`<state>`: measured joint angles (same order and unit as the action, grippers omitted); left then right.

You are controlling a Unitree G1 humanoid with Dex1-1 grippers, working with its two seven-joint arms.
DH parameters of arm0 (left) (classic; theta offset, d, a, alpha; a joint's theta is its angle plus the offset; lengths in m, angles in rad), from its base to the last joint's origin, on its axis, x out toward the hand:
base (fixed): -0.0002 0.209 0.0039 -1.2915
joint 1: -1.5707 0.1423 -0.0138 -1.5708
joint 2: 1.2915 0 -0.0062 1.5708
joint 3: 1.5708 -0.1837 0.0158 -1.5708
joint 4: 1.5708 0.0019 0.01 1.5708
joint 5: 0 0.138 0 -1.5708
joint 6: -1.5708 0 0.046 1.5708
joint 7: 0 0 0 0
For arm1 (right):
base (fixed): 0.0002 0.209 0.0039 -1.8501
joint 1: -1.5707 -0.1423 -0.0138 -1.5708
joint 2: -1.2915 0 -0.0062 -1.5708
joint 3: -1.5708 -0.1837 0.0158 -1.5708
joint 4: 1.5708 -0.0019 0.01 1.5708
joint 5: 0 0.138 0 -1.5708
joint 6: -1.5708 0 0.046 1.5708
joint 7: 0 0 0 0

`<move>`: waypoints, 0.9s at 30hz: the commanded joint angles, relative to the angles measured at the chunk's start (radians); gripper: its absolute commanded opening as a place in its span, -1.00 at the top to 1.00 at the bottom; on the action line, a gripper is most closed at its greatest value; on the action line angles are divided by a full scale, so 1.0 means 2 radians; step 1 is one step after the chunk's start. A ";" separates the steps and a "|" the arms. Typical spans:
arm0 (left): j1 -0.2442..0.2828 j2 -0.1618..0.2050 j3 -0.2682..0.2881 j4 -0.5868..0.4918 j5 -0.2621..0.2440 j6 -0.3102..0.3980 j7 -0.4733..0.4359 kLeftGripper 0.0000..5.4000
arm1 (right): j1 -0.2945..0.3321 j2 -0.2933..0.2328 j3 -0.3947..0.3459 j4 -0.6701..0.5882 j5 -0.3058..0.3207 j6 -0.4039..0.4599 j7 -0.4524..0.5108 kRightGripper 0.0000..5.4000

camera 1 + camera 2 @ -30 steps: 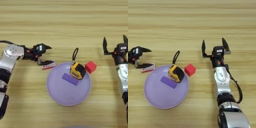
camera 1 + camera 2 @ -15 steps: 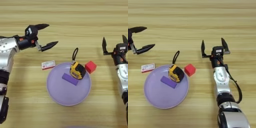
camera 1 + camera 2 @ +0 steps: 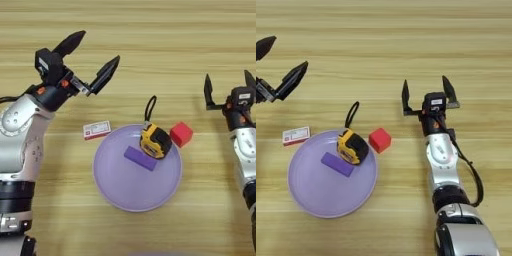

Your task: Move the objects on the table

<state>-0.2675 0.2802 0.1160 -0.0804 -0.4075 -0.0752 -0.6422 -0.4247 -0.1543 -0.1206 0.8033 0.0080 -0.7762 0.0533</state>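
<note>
A yellow-and-black tape measure (image 3: 155,141) rests on the far right rim of the lilac plate (image 3: 127,190), its black loop strap (image 3: 149,107) trailing onto the table (image 3: 150,45). Just right of the plate sits a small red cube (image 3: 181,134). The flat white box with a red mark (image 3: 96,129) lies on the wood at the plate's left edge. My left gripper (image 3: 95,55) hovers open, raised above and behind the white box, holding nothing. At the right, well clear of the cube, my right gripper (image 3: 426,92) stands open and empty.
A purple rectangular block (image 3: 140,158) lies in the plate, beside the tape measure. My right arm (image 3: 442,165) runs down the right part of the table. Bare wood stretches across the far half.
My left gripper let go of the white box, opened wide and rose almost straight up. The box stays beside the plate. The right arm has not moved.
</note>
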 commanded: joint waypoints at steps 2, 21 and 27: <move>0.016 -0.026 -0.003 0.027 0.066 -0.025 0.080 -0.99 | -0.002 -0.004 -0.002 -0.002 0.004 0.000 0.004 -1.00; 0.004 -0.082 0.012 0.279 0.204 -0.241 0.292 -0.99 | 0.001 -0.012 -0.008 -0.001 0.011 -0.003 0.016 -1.00; -0.016 -0.081 0.014 0.327 0.200 -0.278 0.299 -0.99 | 0.001 -0.016 -0.009 -0.001 0.014 -0.003 0.019 -1.00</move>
<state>-0.2651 0.1175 0.1419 0.5433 -0.0067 -0.6082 -0.0529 -0.4243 -0.1756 -0.1302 0.8015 0.0246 -0.7769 0.0812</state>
